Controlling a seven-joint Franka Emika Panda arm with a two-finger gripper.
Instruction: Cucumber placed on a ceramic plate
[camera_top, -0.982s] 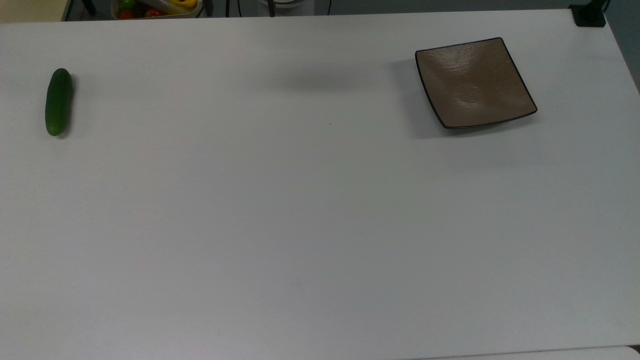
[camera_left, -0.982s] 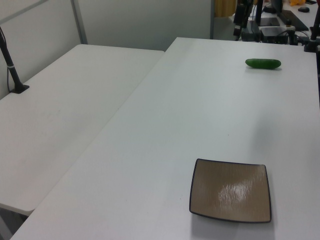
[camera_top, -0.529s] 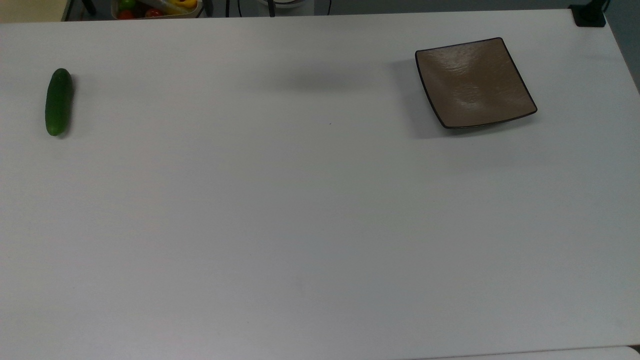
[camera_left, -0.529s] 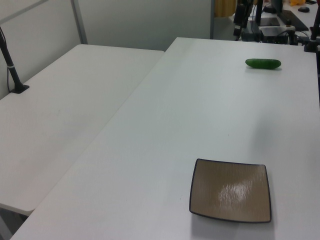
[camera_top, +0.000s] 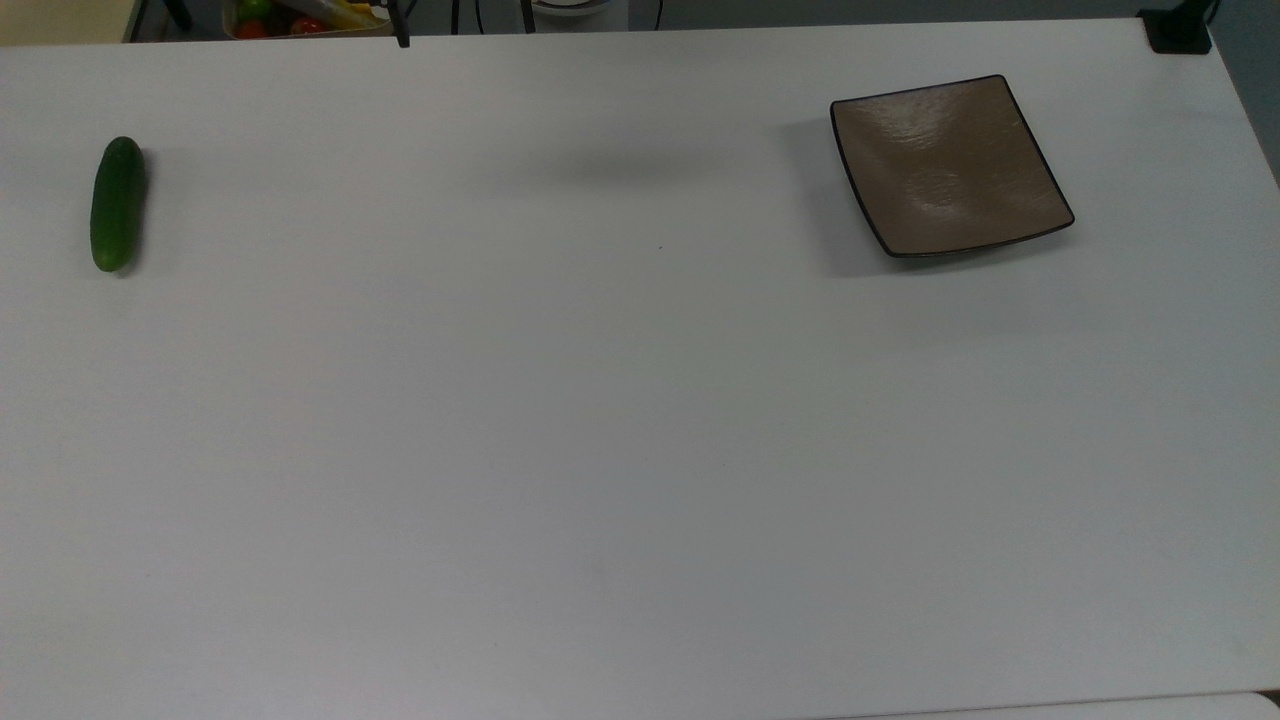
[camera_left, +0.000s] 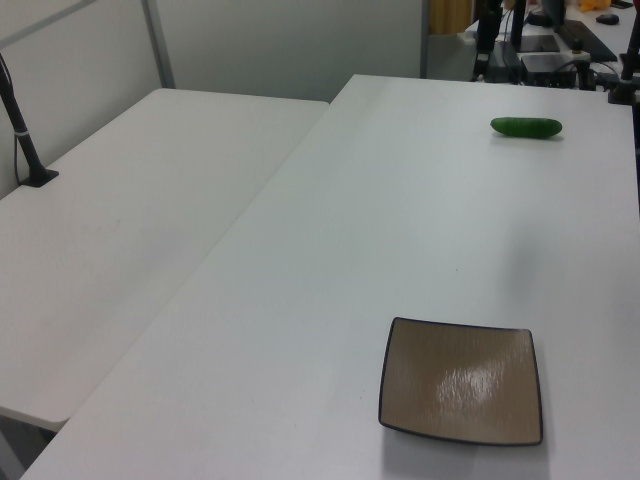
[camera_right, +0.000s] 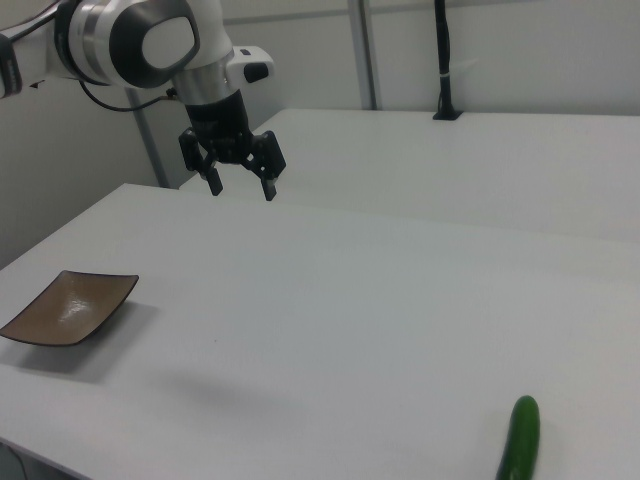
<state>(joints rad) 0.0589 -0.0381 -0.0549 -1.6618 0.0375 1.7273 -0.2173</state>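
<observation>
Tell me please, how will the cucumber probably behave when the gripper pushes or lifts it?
The cucumber looks round and smooth, lying flat on the bare white table, so a sideways push would probably roll it. Its glossy skin may slip between the open gripper fingers. It seems stiff, so it should lift without bending.

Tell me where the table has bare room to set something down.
The wide white stretch between the cucumber and the ceramic plate is bare, and so is the whole near half in the top view. Nothing is crowded. The open end effector hangs above the table.

Bare table (camera_top: 620, 420) between cucumber (camera_top: 118, 204) and ceramic plate (camera_top: 948, 165)
</observation>
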